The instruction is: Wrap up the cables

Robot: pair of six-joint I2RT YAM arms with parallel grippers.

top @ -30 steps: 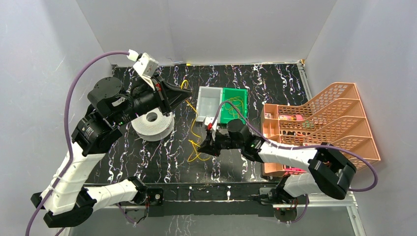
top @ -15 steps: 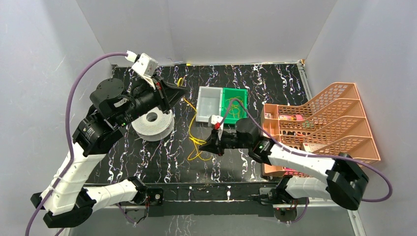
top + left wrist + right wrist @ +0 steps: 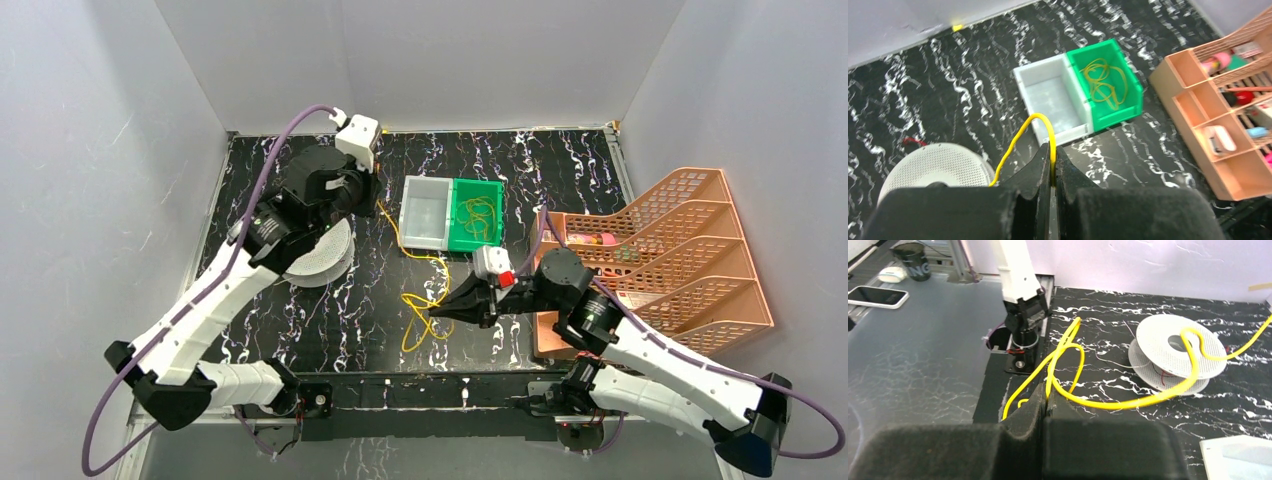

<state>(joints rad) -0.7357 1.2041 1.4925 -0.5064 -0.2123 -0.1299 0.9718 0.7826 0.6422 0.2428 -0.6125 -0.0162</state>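
A long yellow cable [image 3: 404, 325] runs from my left gripper [image 3: 376, 203] past the bins to loose loops at the table's front middle. My left gripper [image 3: 1053, 150] is shut on one stretch of it [image 3: 1020, 132], held above the table between the white perforated spool [image 3: 938, 165] and the grey bin. My right gripper [image 3: 432, 313] is shut on the cable among the loops [image 3: 1128, 402], its jaws [image 3: 1047, 392] pinching a strand. The spool [image 3: 318, 255] lies flat at the left, partly under my left arm. A second yellow cable [image 3: 480, 215] lies coiled in the green bin [image 3: 491, 188].
A grey bin [image 3: 412, 236] stands joined to the green bin at the back middle. An orange file rack [image 3: 690, 245] with small items fills the right side, close behind my right arm. Grey walls close in the back and sides.
My left arm has come down lower, its gripper still shut on the cable. My right gripper has risen higher above the table.
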